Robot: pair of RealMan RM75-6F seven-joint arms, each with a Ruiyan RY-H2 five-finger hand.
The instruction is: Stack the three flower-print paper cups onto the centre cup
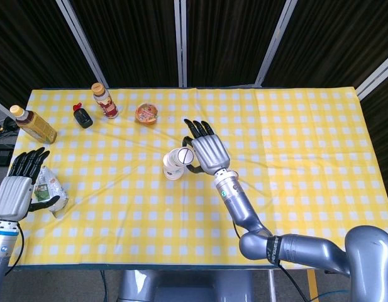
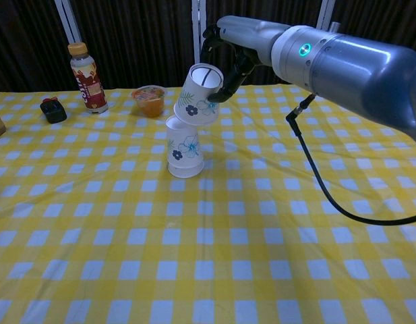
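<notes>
The centre cup (image 2: pixel 183 148) stands upside down mid-table, white with blue flowers; it is also the centre cup (image 1: pixel 171 168) in the head view. My right hand (image 2: pixel 228 54) holds a second flower-print cup (image 2: pixel 197 94), also upside down and tilted, with its lower edge right at the top of the centre cup. From above, the right hand (image 1: pixel 206 151) and this held cup (image 1: pixel 184 156) sit just right of the centre cup. At the table's left edge my left hand (image 1: pixel 16 189) is open over a white package.
A red-label bottle (image 2: pixel 86 77), a small black object (image 2: pixel 53 110) and an orange food cup (image 2: pixel 150 99) stand at the back left. A tea bottle (image 1: pixel 34 125) lies at the far left. A black cable (image 2: pixel 322 182) hangs from my right arm over the table.
</notes>
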